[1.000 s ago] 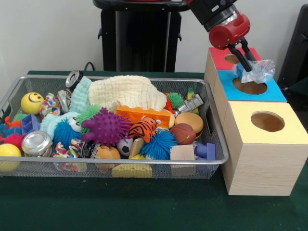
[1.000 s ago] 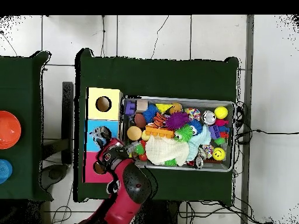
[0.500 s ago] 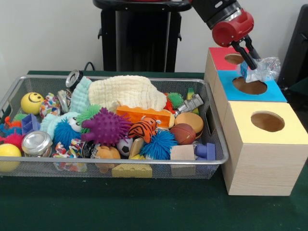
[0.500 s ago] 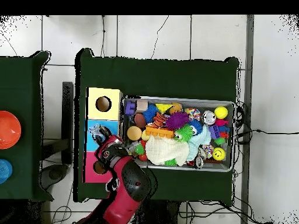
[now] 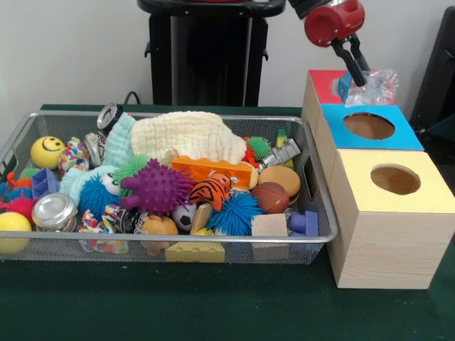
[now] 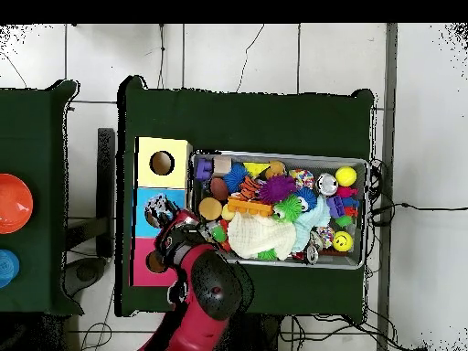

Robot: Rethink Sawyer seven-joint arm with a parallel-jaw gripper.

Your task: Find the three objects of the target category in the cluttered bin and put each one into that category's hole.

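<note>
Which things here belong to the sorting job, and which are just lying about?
Job: gripper, crinkled plastic bag it holds, blue box, red box, yellow box, wire bin.

Lying about: cream cloth, purple spiky ball, smiley ball.

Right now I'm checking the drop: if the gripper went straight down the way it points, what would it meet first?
Probably the blue-topped box, near its hole; the gripper holds a crinkled clear plastic piece. Depth unclear.

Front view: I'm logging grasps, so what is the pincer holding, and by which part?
The pincer is shut on a crumpled clear plastic bag, pinching its left edge.
</note>
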